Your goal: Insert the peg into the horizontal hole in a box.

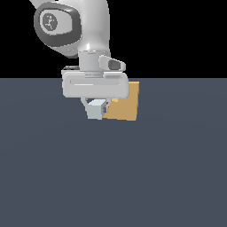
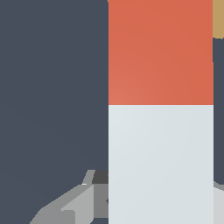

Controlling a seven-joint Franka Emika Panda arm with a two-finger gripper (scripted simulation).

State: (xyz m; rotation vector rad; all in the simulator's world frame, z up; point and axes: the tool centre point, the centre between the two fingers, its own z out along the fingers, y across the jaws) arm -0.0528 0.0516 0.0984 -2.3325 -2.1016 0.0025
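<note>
My gripper (image 1: 95, 107) hangs just above the floor, shut on the peg (image 1: 94, 110). In the exterior view the peg's pale grey-white end faces the camera, with a sliver of red-orange behind it. Behind and to the right stands the tan box (image 1: 125, 105), partly covered by the hand. The hole is hidden behind the hand and peg. In the wrist view the peg (image 2: 160, 109) fills much of the picture, red-orange on one half and pale on the other. One grey finger (image 2: 72, 205) shows beside its pale part. A corner of the box (image 2: 218, 17) shows just beyond the red-orange end.
A flat dark grey-blue floor (image 1: 168, 168) spreads around the box and under the gripper. The arm's white wrist and link (image 1: 84, 31) rise above the hand.
</note>
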